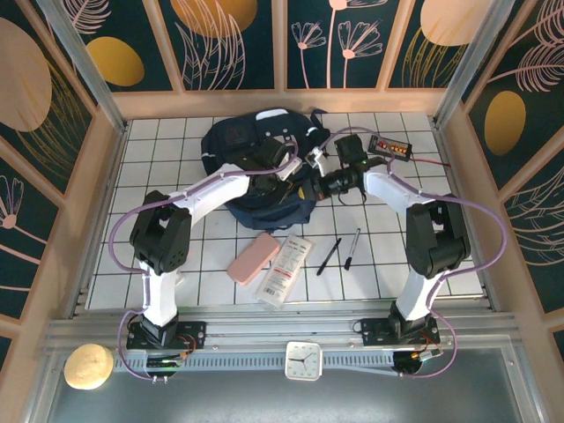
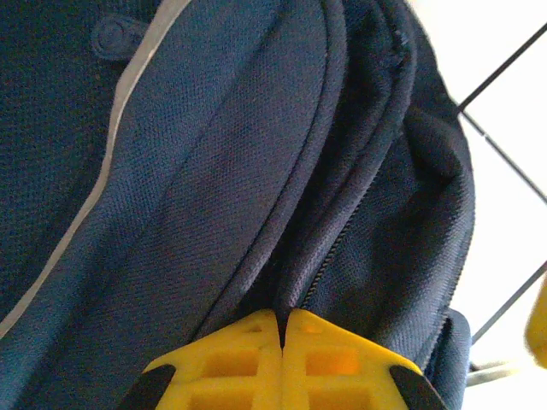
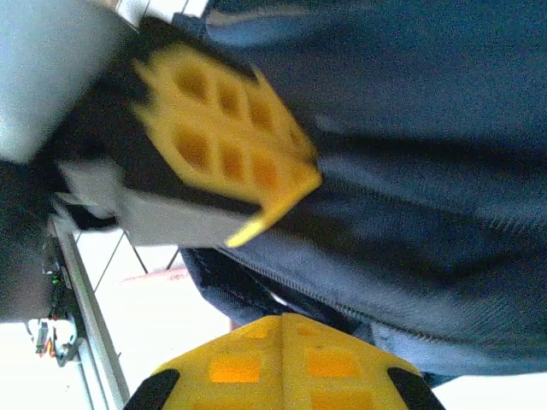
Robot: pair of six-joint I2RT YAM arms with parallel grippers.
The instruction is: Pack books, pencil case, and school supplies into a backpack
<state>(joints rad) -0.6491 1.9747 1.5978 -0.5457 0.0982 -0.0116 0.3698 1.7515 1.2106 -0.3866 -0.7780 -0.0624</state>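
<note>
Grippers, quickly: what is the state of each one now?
Left gripper: closed at the backpack zipper; grip unclear.
Right gripper: closed against the backpack; grip unclear.

No lettering can be read. The white booklet [image 1: 284, 269] on the desk [image 1: 176, 150] carries red and black print too small to make out. The clock [image 1: 302, 360] face and the black box [image 1: 391, 145] with orange lights give no legible figures.

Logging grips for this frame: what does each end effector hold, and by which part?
Left end effector: shut on the backpack at its zipper seam, it seems. Right end effector: shut against the backpack's edge; whether it pinches fabric cannot be told.
</note>
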